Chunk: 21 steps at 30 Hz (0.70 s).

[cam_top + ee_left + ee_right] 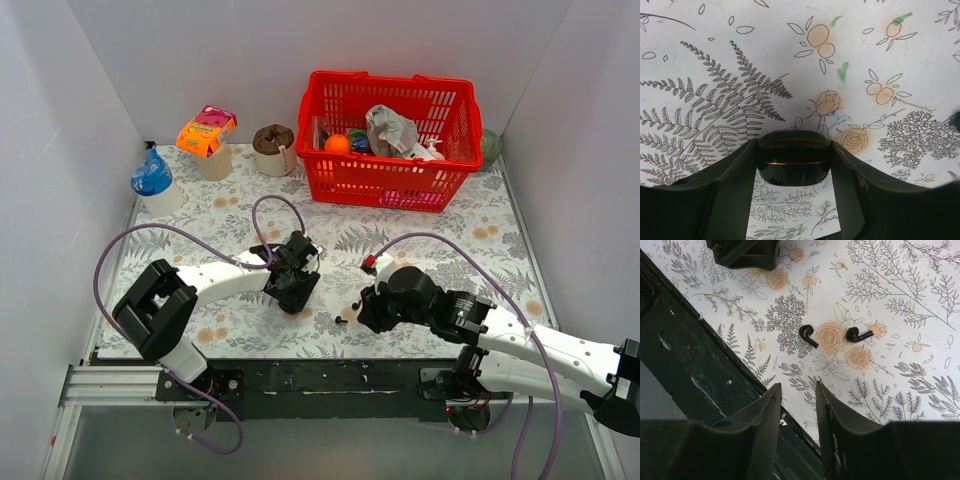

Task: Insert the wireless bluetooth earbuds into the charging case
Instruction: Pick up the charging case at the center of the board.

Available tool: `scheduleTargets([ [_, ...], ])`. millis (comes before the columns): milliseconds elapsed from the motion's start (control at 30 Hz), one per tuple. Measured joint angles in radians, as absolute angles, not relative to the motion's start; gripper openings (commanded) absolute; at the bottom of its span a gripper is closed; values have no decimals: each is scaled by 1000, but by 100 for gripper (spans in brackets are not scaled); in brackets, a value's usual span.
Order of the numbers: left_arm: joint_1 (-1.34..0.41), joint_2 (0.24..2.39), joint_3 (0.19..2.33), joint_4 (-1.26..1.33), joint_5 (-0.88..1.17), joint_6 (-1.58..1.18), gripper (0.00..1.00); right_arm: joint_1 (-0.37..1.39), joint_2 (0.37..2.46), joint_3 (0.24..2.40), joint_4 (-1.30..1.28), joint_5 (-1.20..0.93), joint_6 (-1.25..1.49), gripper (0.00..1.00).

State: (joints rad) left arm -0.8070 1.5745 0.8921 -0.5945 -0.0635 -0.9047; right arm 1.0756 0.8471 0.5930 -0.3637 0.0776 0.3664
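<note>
A black pebble-shaped charging case (795, 162) with a thin gold seam sits between the fingers of my left gripper (794, 150), which is shut on it just above the floral table cloth. In the top view this gripper (295, 287) is left of the table's middle. Two tiny black earbuds with short stems (808, 335) (858, 334) lie loose on the cloth, ahead of my right gripper (797, 387). That gripper is open and empty, over the table's front edge. In the top view the right gripper (362, 312) is beside the buds (343, 320), partly hiding them.
A red basket (385, 180) with several items stands at the back right, with a green object (490, 148) behind it. A blue-capped bottle (152, 180), an orange packet (207, 133) and a brown roll (273, 148) stand at the back left. The black front rail (695, 365) runs under the right gripper.
</note>
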Motion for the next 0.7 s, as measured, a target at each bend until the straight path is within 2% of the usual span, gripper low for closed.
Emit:
scheduleTargets([
  [133, -811, 1522, 889, -585, -63, -905, 0, 1076, 849, 633, -389, 84, 369, 42],
  [233, -822, 1380, 868, -509, -60, -900, 0, 1076, 855, 692, -394, 101, 378, 47],
  [267, -828, 1319, 850, -462, -52, -897, 0, 1076, 857, 711, -393, 107, 384, 52],
  [367, -849, 1105, 741, -264, -4, -876, 0, 1076, 859, 758, -392, 122, 401, 63],
  [467, -864, 927, 577, -39, 78, -837, 0, 1076, 873, 811, -398, 124, 417, 66],
  [700, -884, 800, 329, 280, 216, -721, 0, 1071, 898, 926, -422, 125, 449, 70],
])
